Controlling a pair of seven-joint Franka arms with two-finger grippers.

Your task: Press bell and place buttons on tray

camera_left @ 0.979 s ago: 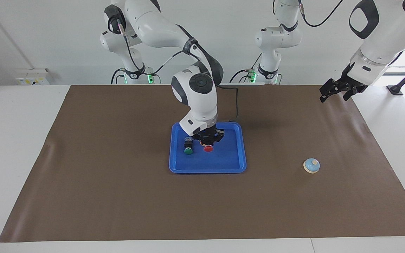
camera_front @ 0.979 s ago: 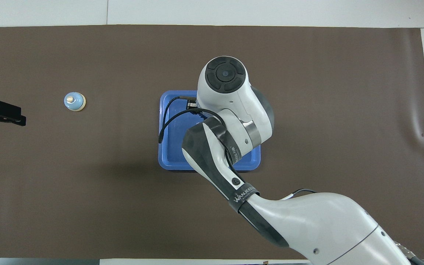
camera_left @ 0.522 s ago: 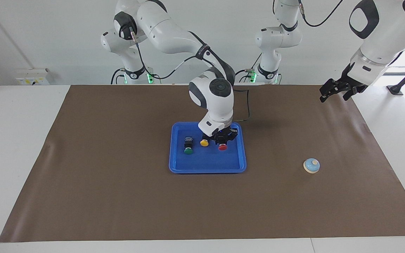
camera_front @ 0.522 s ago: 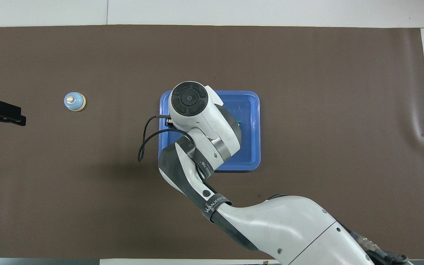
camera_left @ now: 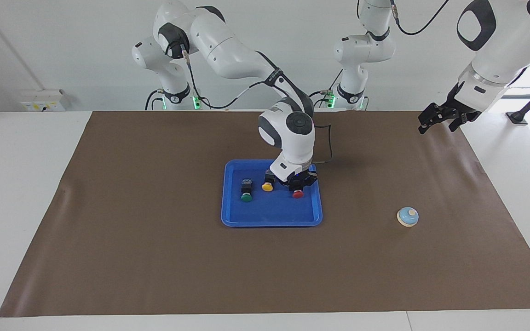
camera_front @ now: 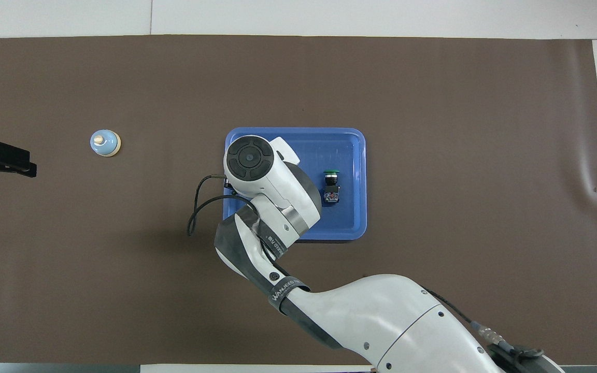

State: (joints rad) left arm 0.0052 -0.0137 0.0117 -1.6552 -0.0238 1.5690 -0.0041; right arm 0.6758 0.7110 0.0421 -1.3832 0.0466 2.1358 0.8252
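My right claw (camera_left: 298,185) was clamped on the red button (camera_left: 298,194), down in the tray (camera_left: 272,219) near its edge toward the left arm's end. Yellow button (camera_left: 267,186) sat just beside it, green button (camera_left: 246,197) next along, both on the tray at mid-table. My left claw (camera_left: 440,120) waited, fingers apart, over the mat's end. Bell (camera_left: 407,217) stood on the mat toward that end.

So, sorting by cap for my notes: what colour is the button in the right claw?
Red, held over the blue tray; clearest in the facing view.
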